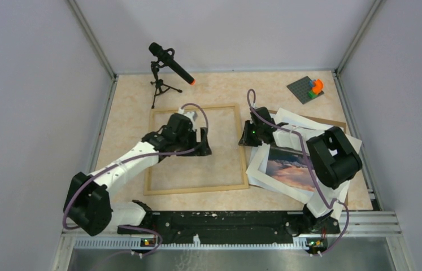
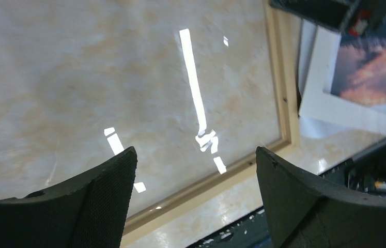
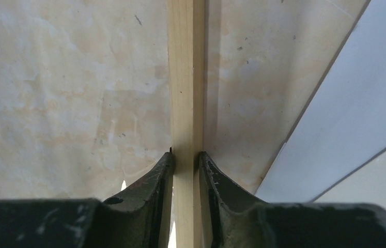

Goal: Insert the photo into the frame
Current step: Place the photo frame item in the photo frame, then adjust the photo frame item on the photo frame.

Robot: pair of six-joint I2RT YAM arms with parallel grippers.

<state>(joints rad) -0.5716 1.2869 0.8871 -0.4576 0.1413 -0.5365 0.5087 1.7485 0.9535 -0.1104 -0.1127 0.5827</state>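
My right gripper [image 3: 186, 157] is clamped on the right rail of the thin light-wood rectangular frame [image 3: 184, 77]. My left gripper [image 2: 195, 155] hangs spread above its interior. The white paper sunset photo [image 1: 290, 169] lies just beyond that rail, nearer my right gripper.

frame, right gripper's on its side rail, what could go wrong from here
The right gripper pinches only one thin rail of the frame; pulling could twist it or slip off.
The photo and white mat lie right beside that rail, so shifting the frame may shove them.
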